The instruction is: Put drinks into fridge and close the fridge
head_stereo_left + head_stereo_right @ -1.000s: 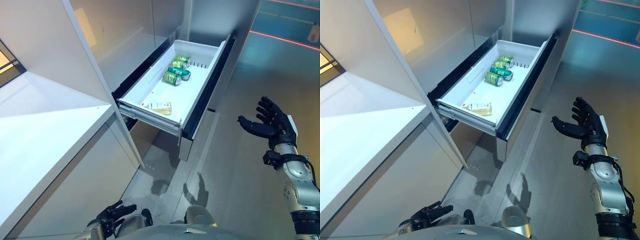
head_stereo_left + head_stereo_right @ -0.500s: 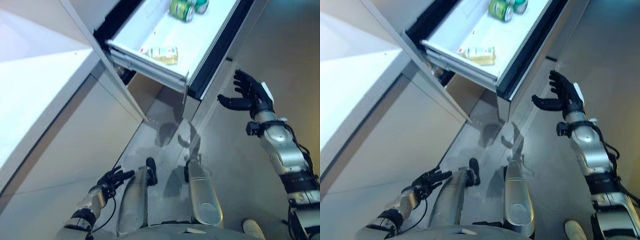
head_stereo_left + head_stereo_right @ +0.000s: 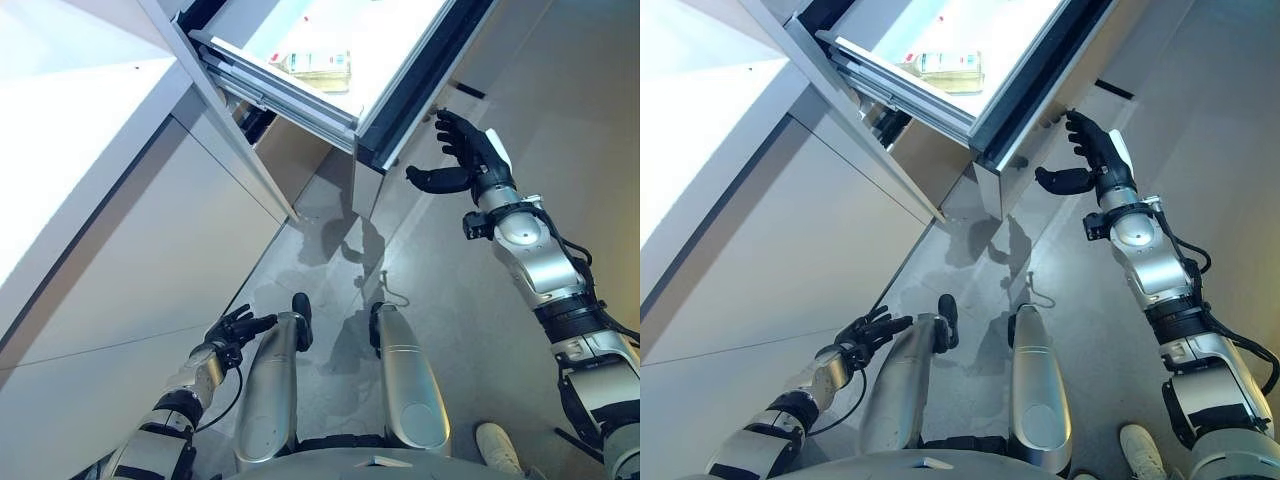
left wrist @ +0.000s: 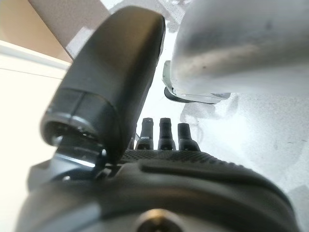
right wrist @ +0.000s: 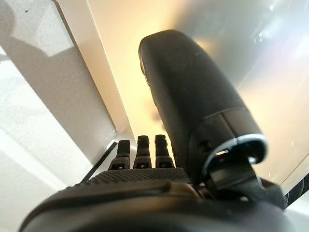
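The fridge drawer point(image 3: 300, 95) is pulled out at the top of the eye views, white inside with a dark front panel point(image 3: 425, 85). One drink bottle point(image 3: 318, 64) lies near its front rail; the rest of the drawer is cut off. My right hand point(image 3: 468, 160) is open, fingers spread, raised right beside the drawer's front panel, and I cannot tell whether it touches. My left hand point(image 3: 232, 330) hangs low by the floor, fingers relaxed and empty. Both wrist views show straight fingers point(image 5: 140, 152) holding nothing.
A tall white cabinet side point(image 3: 120, 200) fills the left. Beneath the drawer shows a brownish lower compartment point(image 3: 290, 165). Grey floor point(image 3: 470, 330) stretches to the right of the fridge.
The camera has tilted down, so the drawer has slid up and the cans have left the view. My right hand has moved in toward the drawer's front panel.
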{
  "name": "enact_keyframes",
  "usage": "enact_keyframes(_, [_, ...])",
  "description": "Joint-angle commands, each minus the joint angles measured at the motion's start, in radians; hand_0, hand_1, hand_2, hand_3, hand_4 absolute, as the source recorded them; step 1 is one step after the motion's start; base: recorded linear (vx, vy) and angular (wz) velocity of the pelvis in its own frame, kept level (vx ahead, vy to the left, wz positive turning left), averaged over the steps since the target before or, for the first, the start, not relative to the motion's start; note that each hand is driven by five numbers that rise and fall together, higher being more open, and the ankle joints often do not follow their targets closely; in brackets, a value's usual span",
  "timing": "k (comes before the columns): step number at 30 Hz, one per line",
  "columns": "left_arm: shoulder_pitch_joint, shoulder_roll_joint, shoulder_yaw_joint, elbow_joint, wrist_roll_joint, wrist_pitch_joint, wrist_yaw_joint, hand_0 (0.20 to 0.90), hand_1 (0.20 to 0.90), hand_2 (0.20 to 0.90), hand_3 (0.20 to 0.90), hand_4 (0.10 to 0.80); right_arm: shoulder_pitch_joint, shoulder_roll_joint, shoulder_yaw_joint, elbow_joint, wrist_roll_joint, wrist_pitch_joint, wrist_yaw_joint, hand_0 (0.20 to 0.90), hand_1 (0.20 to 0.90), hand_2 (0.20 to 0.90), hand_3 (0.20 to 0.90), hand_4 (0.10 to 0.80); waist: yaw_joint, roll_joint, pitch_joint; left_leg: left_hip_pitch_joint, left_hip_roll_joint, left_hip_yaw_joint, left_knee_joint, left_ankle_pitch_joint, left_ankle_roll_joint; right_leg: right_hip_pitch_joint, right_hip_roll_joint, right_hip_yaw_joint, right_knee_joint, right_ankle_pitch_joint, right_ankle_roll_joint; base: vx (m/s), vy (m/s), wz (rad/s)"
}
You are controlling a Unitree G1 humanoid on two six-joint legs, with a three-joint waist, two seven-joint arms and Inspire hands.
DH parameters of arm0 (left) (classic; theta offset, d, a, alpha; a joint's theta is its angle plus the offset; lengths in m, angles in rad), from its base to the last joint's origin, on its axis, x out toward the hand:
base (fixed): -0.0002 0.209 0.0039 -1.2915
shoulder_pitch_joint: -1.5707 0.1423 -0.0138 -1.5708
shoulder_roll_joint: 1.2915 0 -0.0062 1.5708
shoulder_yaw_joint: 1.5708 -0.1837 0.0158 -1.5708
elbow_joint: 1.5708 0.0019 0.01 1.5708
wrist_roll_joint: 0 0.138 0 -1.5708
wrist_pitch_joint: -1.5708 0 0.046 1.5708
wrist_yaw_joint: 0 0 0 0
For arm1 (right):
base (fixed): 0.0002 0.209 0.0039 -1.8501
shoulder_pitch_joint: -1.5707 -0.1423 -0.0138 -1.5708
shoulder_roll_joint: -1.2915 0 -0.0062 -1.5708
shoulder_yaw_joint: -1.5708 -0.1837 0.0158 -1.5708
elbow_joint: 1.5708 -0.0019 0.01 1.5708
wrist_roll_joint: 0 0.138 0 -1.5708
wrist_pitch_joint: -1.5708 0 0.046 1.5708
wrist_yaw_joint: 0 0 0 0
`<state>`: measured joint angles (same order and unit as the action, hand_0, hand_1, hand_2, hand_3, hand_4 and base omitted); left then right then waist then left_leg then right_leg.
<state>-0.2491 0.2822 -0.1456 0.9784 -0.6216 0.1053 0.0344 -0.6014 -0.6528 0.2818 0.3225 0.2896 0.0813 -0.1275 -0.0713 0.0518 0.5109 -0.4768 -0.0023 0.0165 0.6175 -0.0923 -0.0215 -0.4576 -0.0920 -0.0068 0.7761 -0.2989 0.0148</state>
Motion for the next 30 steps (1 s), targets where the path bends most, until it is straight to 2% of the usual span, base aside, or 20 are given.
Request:
enact_keyframes(1, [0.031, 0.029, -0.062, -0.013, 0.088, -0.028, 0.024, 0.900, 0.900, 0.900, 0.900, 0.800, -0.285, 0.106, 0.070, -0.131, -0.039, -0.139, 0.029, 0.900, 0.900, 0.900, 0.900, 0.800, 0.072, -0.021, -0.087, 0.075, -0.071, 0.041, 0.051, -0.156, 0.101, 0.074, 0.046, -0.044, -0.123, 0.090, -0.081, 0.087, 0.010, 0.10])
enact_keyframes(8, [0.028, 0.032, -0.084, -0.016, 0.113, -0.001, 0.038, 0.900, 0.900, 0.900, 0.900, 0.800, -0.373, 0.168, 0.137, -0.145, -0.046, -0.108, -0.002, 0.900, 0.900, 0.900, 0.900, 0.800, 0.115, -0.026, -0.101, 0.130, -0.071, 0.029, -0.022, -0.128, 0.098, 0.140, 0.040, -0.067, -0.193, 0.106, -0.077, 0.050, 0.001, 0.14])
enact_keyframes(17, [0.058, 0.036, -0.104, -0.018, 0.175, 0.013, -0.012, 0.900, 0.900, 0.900, 0.900, 0.800, -0.426, 0.241, 0.178, -0.141, 0.032, -0.125, -0.022, 0.900, 0.900, 0.900, 0.900, 0.800, 0.174, -0.048, -0.139, 0.200, -0.076, 0.006, -0.086, -0.110, 0.095, 0.240, 0.025, -0.104, -0.280, 0.127, -0.071, 0.072, -0.009, 0.13])
enact_keyframes(25, [0.083, 0.041, -0.100, 0.000, 0.212, 0.037, -0.021, 0.900, 0.900, 0.900, 0.900, 0.800, -0.425, 0.264, 0.183, -0.102, 0.102, -0.137, -0.021, 0.900, 0.900, 0.900, 0.900, 0.800, 0.205, -0.071, -0.181, 0.264, -0.079, -0.006, -0.118, -0.117, 0.094, 0.326, 0.008, -0.133, -0.335, 0.132, -0.062, 0.087, -0.013, 0.16])
enact_keyframes(30, [0.103, 0.039, -0.099, 0.006, 0.209, 0.052, -0.044, 0.900, 0.900, 0.900, 0.900, 0.800, -0.402, 0.263, 0.172, -0.070, 0.125, -0.130, -0.058, 0.900, 0.900, 0.900, 0.900, 0.800, 0.209, -0.078, -0.216, 0.322, -0.078, -0.015, -0.177, -0.107, 0.091, 0.384, 0.011, -0.136, -0.389, 0.137, -0.056, 0.050, 0.009, 0.06])
